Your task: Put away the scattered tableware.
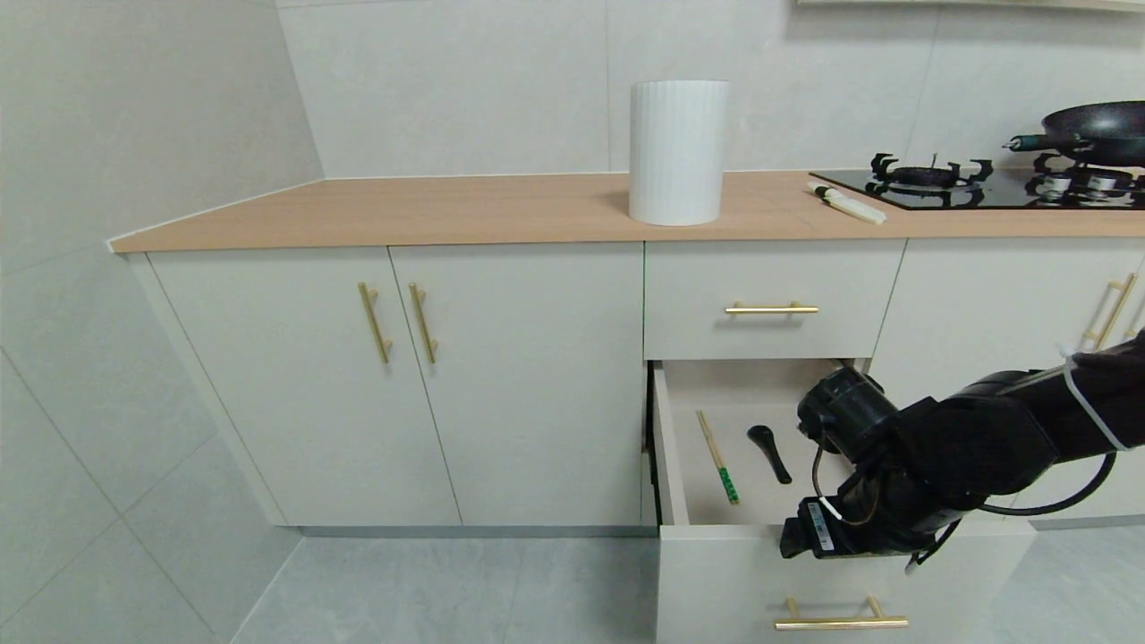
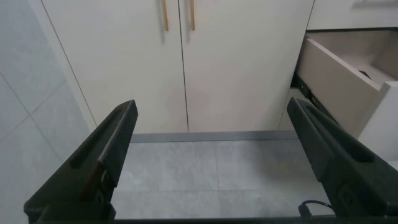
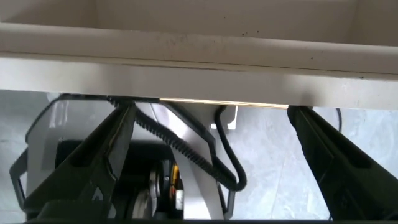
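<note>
Drawer: the lower cream drawer with a brass bar handle (image 1: 671, 456) stood pulled out, below a shut one.

In the drawer: a pair of wooden chopsticks with green ends (image 1: 718, 458) and a black spoon (image 1: 769, 453) lay side by side on its floor, apart from each other.

On the counter: a pale, cream-coloured stick-like utensil (image 1: 846, 203) lay on the wooden countertop (image 1: 447, 210), just beside the black glass gas hob (image 1: 975, 192). I could not tell from where I stood what kind of utensil it was. A tall white ribbed cylinder (image 1: 678, 152) stood near it.

Right gripper (image 3: 209, 112): it hung at the drawer's front panel, jaws wide apart, with nothing between them.

Left gripper (image 2: 211, 106): held low near the cupboard doors, facing them, jaws spread and bare.

Progress: I judged it well along, with two pieces stowed.

Left to do: the drawer probably wanted pushing shut.
</note>
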{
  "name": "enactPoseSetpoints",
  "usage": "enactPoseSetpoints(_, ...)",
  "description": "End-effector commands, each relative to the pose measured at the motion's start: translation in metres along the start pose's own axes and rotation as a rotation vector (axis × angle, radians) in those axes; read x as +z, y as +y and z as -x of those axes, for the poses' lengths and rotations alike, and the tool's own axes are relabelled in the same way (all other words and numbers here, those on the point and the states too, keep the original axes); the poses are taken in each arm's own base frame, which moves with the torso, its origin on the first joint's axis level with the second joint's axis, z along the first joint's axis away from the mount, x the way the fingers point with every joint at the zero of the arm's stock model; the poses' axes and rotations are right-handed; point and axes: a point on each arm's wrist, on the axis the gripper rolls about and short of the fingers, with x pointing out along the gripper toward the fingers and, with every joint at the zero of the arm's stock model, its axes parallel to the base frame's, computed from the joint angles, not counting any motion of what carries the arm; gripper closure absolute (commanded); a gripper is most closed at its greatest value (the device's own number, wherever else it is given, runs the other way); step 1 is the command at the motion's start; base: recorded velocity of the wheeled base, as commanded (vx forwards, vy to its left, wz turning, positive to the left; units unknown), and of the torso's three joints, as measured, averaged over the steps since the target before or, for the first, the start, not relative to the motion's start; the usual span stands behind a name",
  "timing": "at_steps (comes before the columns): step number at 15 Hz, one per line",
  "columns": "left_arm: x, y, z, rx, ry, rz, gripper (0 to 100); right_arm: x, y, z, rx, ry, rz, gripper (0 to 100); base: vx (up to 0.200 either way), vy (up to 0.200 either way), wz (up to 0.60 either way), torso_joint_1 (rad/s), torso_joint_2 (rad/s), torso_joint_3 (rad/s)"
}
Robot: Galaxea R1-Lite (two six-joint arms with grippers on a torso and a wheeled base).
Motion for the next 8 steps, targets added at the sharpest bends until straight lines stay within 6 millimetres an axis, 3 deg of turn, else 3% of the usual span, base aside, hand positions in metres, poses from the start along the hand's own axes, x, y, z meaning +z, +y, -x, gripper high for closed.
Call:
enactPoseSetpoints(1, 0.000, 0.000, 0.000, 0.000, 0.000, 0.000, 0, 0.011, 0.001, -0.009, -0.004, -0.004, -0.010, 0, 0.000, 0.000, 0.00, 0.000, 0.00, 0.000)
enactPoseSetpoints(8, 0.000, 0.000, 0.000, 0.000, 0.000, 0.000, 0, 0.052, -0.006, -0.028, -0.011, -0.060, -0.028, 0, 0.000, 0.000, 0.00, 0.000, 0.00, 0.000)
